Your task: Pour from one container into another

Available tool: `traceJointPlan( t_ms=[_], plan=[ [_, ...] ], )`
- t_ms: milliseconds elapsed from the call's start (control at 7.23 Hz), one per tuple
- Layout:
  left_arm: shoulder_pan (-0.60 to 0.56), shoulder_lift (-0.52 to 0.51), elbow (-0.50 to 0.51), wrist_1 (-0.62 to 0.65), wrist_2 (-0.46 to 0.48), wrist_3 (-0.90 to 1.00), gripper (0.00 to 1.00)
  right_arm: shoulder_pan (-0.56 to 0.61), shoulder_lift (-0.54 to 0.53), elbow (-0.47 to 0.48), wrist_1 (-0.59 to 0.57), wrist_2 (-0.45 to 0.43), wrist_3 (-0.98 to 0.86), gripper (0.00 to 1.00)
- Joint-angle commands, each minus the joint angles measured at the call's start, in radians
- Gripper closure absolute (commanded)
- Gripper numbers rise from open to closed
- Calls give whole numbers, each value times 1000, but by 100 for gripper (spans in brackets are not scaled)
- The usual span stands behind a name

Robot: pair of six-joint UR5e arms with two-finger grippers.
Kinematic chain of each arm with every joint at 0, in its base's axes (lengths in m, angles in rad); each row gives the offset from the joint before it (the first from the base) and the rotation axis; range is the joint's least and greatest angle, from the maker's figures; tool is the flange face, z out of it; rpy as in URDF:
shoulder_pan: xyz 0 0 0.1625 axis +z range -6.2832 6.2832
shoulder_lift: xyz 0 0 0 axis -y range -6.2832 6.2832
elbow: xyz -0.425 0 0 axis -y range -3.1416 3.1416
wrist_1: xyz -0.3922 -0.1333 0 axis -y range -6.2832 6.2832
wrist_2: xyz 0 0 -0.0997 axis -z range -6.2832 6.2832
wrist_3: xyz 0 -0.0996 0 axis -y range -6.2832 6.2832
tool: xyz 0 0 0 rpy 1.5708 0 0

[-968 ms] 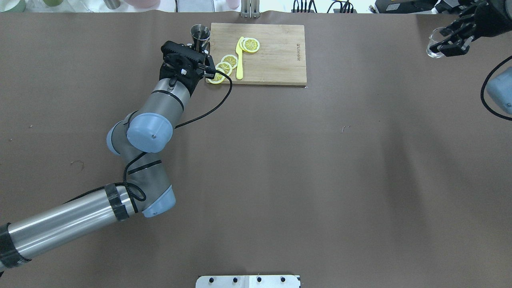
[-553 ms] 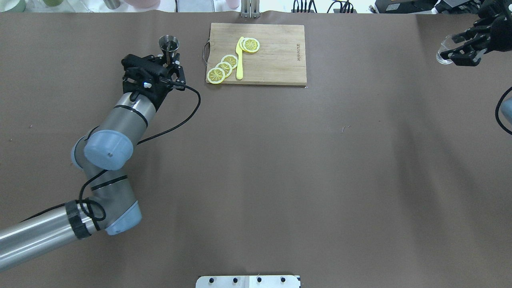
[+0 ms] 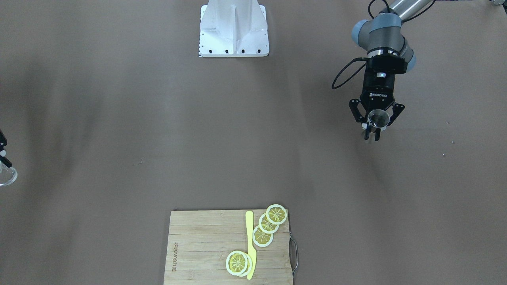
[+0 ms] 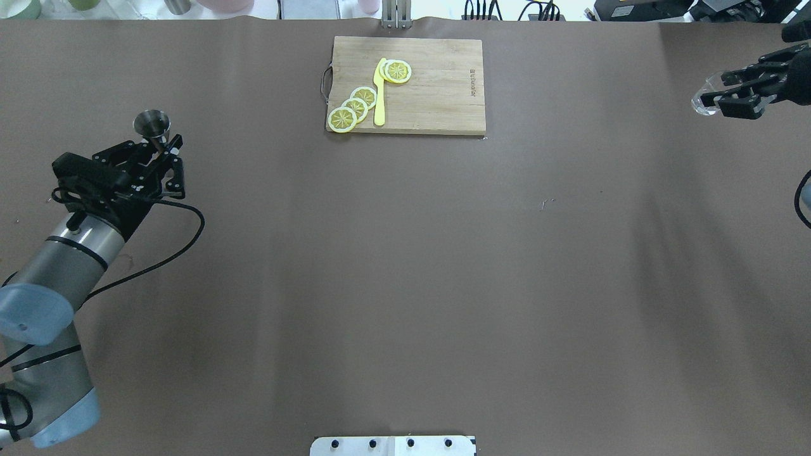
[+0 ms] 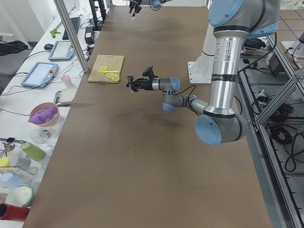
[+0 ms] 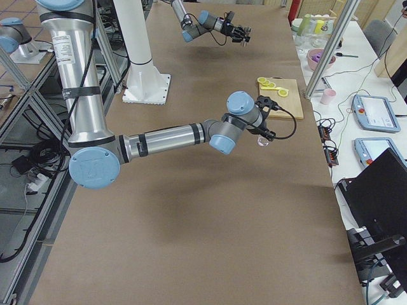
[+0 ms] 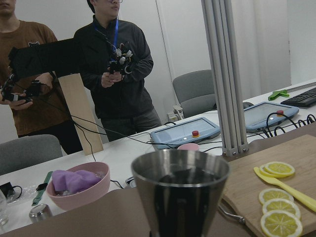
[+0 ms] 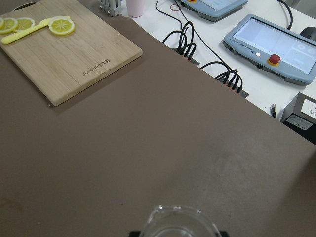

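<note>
While both sit well apart from the board, I see my left gripper clamped on the waist of the upright jigger off the handle end, and my right gripper clamped around the glass off the opposite end.

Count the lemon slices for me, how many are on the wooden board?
5 lemon slices. Three overlap in a row beside the yellow knife, near the board's handle. Two sit stacked at the knife's other end, the lower one mostly hidden, so more could hide underneath.
</note>
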State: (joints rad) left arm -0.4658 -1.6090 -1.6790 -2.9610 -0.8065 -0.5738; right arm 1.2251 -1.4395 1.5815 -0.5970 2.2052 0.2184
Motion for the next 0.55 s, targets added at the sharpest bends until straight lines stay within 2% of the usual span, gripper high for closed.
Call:
traceJointPlan(
  t_ms=[0,415],
  plan=[
    [77,140,-7,-105,91,-39,100,-45,1,8,14,-5,94,100],
    [192,300,-5,-220,211,-173,100,-143,-10,-5,37,-111,119,100]
  ],
)
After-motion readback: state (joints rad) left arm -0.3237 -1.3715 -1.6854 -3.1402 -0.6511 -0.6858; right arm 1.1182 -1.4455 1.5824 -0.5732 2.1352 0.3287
